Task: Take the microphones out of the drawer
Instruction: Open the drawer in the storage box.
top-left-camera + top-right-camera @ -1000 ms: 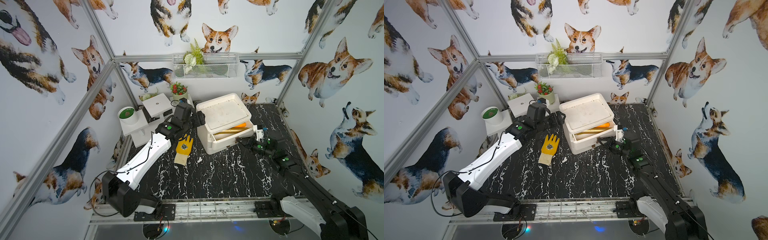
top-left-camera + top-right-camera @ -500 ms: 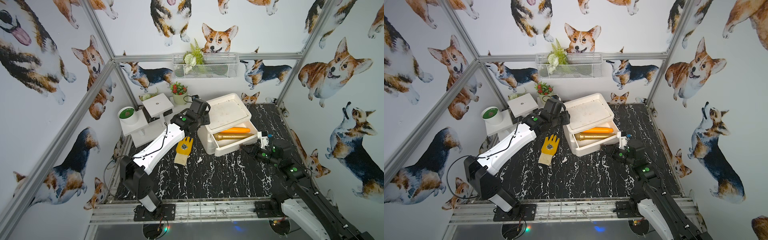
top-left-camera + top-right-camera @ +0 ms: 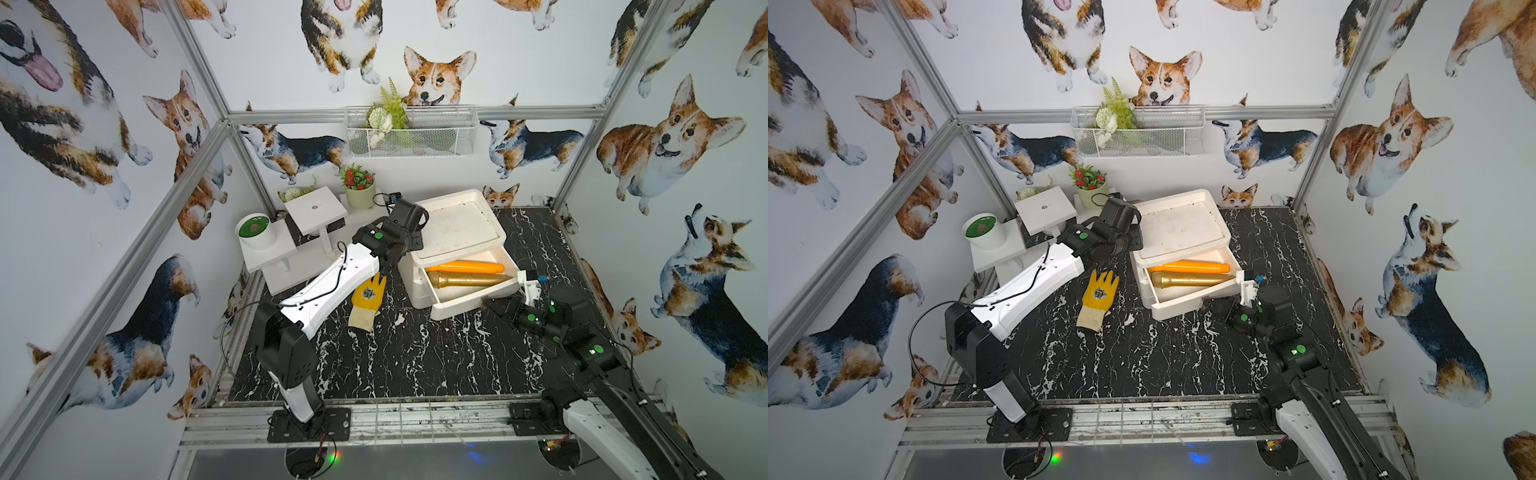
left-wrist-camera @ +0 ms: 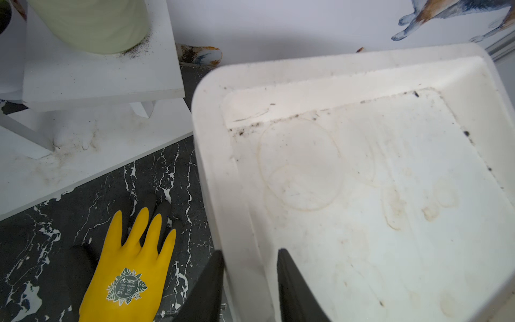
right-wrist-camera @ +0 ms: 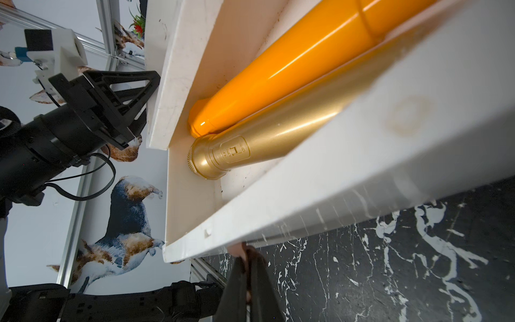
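Overhead, with 12 o'clock taken as the back wall: the desk (image 3: 415,361) is black stone-look with white veining. Corgi-print walls (image 3: 83,124) close it on three sides, edged by an aluminium frame (image 3: 183,174).

- 10 o'clock: white stepped stand (image 3: 291,257), grimy at its foot in the left wrist view. It carries a white cup (image 3: 256,230) with a green top and a pale green pot (image 3: 359,197) of red flowers.
- 12 o'clock, on the back wall: wire basket (image 3: 409,143) holding greenery.
- 9 o'clock of centre: yellow glove (image 3: 368,299) lying flat, fingers toward 12.
- 12 to 1 o'clock: white drawer unit (image 3: 457,224), its recessed top stained with ring marks.
- The left end effector (image 4: 250,251) straddles the unit's 9 o'clock rim. One finger lies to each side of the rim, and it is still closing on it.
- The drawer (image 3: 469,305) stands open toward 5 o'clock.
- The microphone (image 3: 465,279) is gold and lies inside the drawer, head toward 9 and tail toward 3.
- An orange tube (image 3: 465,267) lies parallel to the microphone on its 12 o'clock side, touching it in the right wrist view.
- 3 o'clock: the right end effector (image 5: 246,256) is clamped shut on a small brownish tab (image 5: 242,248) at the drawer's front lip.
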{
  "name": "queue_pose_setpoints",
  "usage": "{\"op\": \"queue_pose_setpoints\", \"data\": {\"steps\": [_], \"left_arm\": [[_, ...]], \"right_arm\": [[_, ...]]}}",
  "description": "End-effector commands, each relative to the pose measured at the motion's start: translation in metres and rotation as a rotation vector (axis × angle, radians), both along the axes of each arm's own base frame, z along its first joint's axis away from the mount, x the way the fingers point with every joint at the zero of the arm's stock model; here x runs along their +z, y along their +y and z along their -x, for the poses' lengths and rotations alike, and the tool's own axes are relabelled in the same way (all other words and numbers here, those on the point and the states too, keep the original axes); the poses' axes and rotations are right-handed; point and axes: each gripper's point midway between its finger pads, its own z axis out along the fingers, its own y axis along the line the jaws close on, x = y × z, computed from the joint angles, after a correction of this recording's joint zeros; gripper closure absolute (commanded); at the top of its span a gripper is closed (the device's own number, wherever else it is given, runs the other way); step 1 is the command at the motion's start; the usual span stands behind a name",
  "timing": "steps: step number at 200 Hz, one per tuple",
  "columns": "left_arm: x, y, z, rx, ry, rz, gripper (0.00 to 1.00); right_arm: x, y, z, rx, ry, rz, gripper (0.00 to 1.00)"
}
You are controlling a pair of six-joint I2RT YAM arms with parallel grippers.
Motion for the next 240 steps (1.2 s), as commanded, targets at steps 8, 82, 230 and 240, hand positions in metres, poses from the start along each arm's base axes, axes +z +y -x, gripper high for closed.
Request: {"op": "queue_pose_setpoints", "data": {"steps": [8, 82, 230, 240], "left_arm": [[-0.005, 0.001, -0.002, -0.016, 0.007, -0.041, 0.73], [-0.013, -0.004, -0.014, 0.029, 0.016, -0.036, 0.88], [-0.009, -0.011, -0.02, 0.011, -0.003, -0.024, 0.95], [-0.01, -0.011, -0.02, 0.011, 0.001, -0.025, 1.0]], "right_arm": [[-0.01, -0.002, 0.005, -0.003, 0.052, 0.021, 1.0], [-0.009, -0.001, 0.019, -0.018, 0.088, -0.047, 1.0], [0.051, -0.015, 0.023, 0.066, -0.065, 0.256, 0.51], [0.06, -0.011, 0.019, 0.104, -0.08, 0.278, 0.52]]}}
